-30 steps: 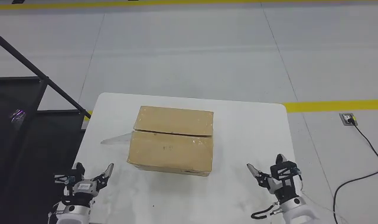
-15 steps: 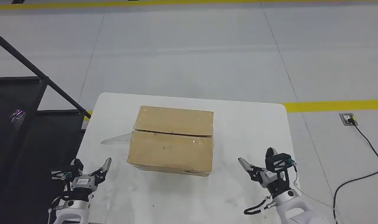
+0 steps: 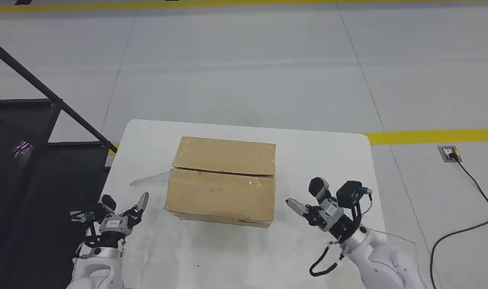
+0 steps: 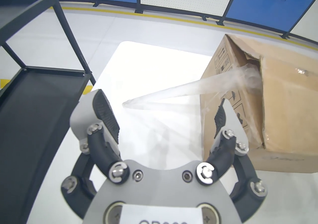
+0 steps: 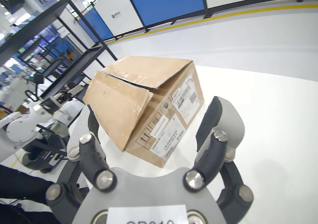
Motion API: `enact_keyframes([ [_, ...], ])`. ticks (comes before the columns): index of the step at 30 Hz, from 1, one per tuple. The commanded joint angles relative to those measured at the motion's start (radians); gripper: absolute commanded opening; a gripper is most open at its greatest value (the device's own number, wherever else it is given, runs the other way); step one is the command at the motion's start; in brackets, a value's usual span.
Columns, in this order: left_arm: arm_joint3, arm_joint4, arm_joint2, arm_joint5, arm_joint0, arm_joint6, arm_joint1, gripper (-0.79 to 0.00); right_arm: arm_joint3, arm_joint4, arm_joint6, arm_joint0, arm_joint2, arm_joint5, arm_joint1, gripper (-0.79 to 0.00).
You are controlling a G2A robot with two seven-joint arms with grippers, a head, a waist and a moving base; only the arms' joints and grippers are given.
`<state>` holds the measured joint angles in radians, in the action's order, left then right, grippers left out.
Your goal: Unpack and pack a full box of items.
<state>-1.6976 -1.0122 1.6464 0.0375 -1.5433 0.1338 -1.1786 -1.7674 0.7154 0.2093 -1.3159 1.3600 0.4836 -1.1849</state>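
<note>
A brown cardboard box (image 3: 222, 179) rests in the middle of the white table (image 3: 320, 159), its top flaps folded down with a seam between them. A strip of clear tape (image 3: 150, 179) sticks out from its left end, also visible in the left wrist view (image 4: 188, 88). My left gripper (image 3: 113, 210) stands open near the table's front left corner, apart from the box (image 4: 273, 100). My right gripper (image 3: 305, 203) is open at the front right, close to the box's right end (image 5: 149, 103). Both hold nothing.
A black metal shelf rack (image 3: 38, 136) stands just left of the table (image 4: 37, 90). A cable (image 3: 457, 236) and floor socket (image 3: 448, 152) lie on the floor to the right. Bare tabletop lies on both sides of the box.
My right gripper has moved left and forward toward the box's right end. My left gripper has crept slightly forward toward the box. The box has not moved.
</note>
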Motion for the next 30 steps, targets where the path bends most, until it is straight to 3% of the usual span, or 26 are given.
enact_keyframes([
  [1, 0.000, 0.023, -0.002, 0.000, 0.009, 0.008, -0.003, 0.000, 0.073, -0.164, 0.058, 0.063, -0.029, 0.093, -0.003, 0.000],
  [4, -0.001, 0.021, -0.009, -0.008, 0.014, 0.013, -0.005, 0.000, 0.172, -0.340, 0.196, 0.150, -0.066, 0.176, -0.003, 0.000],
  [15, -0.009, 0.014, -0.012, -0.013, 0.016, 0.012, -0.006, 0.000, 0.178, -0.367, 0.189, 0.151, -0.074, 0.151, -0.006, 0.000],
  [21, -0.015, 0.048, -0.029, -0.025, 0.031, 0.016, -0.014, 0.000, 0.259, -0.465, 0.226, 0.227, -0.111, 0.093, -0.015, 0.000],
  [30, -0.011, 0.067, -0.028, -0.023, 0.037, 0.013, -0.020, 0.000, 0.370, -0.599, 0.326, 0.319, -0.157, 0.148, -0.023, 0.000],
])
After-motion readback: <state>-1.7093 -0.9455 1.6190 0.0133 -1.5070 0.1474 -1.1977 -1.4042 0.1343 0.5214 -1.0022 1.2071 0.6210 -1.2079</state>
